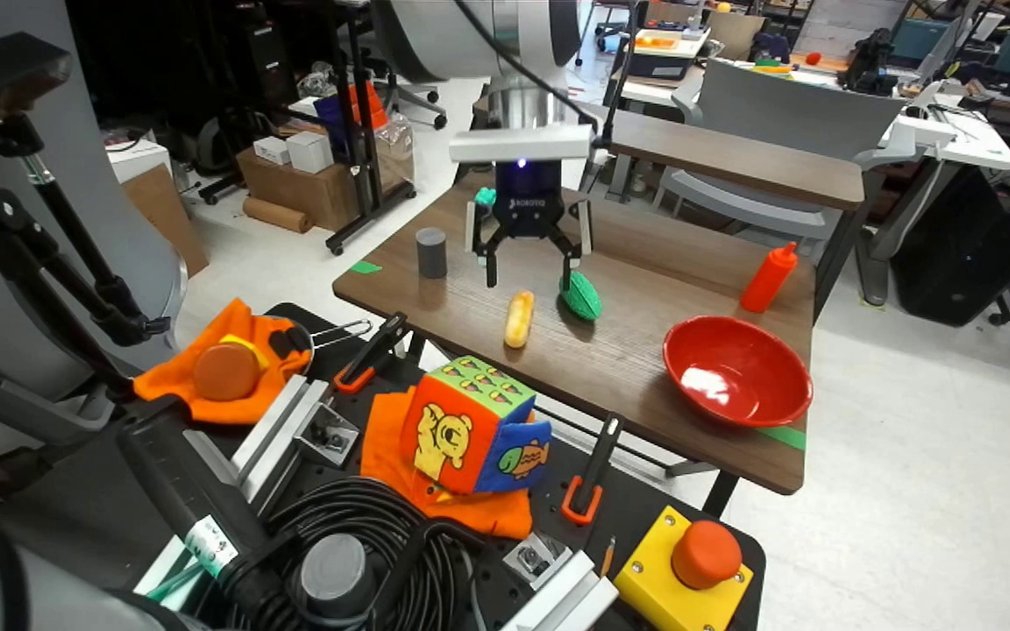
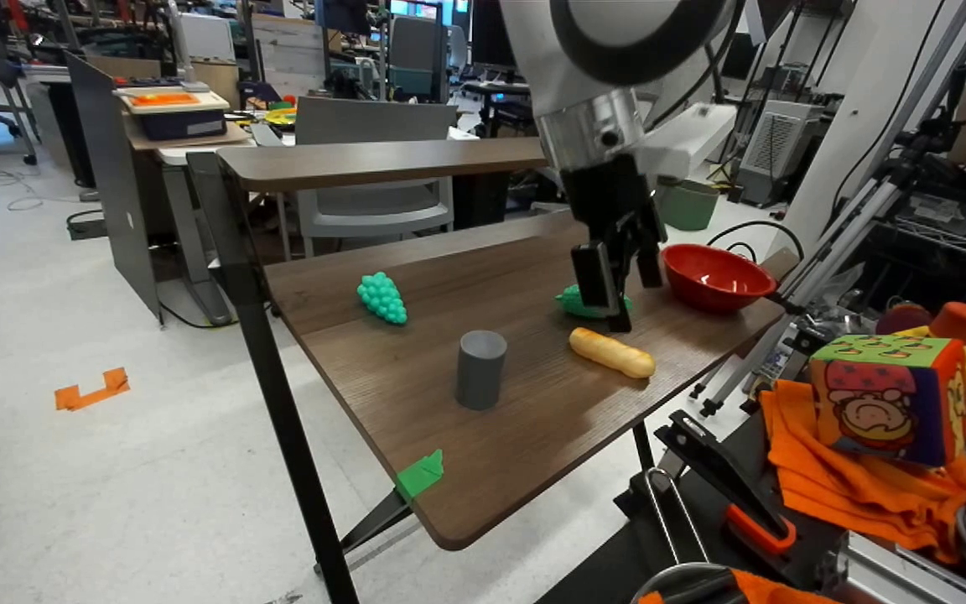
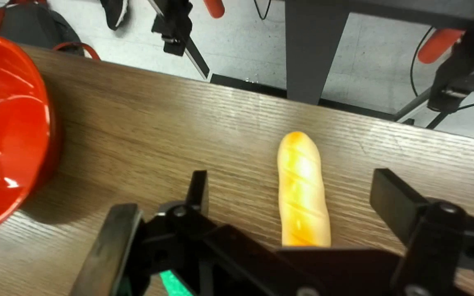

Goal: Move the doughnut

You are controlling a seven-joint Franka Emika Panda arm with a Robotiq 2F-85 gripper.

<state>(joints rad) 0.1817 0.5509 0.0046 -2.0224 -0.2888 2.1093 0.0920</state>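
the doughnut (image 1: 519, 320), a long yellow-orange bread-like piece, lies on the bench (image 1: 619, 368) near its edge, between the dark grey cylinder (image 1: 431, 254) and the red bowl (image 1: 759, 377). the tool (image 1: 529, 273) hangs over the bench with its fingers spread wide apart; in the wrist view the doughnut shows in the gap between them, its lower end hidden behind the tool. near the doughnut lies a green ridged piece (image 1: 583, 298), which a fingertip overlaps in both exterior views; whether those two touch i cannot tell. a red squeeze bottle (image 1: 768, 280) stands near the bowl.
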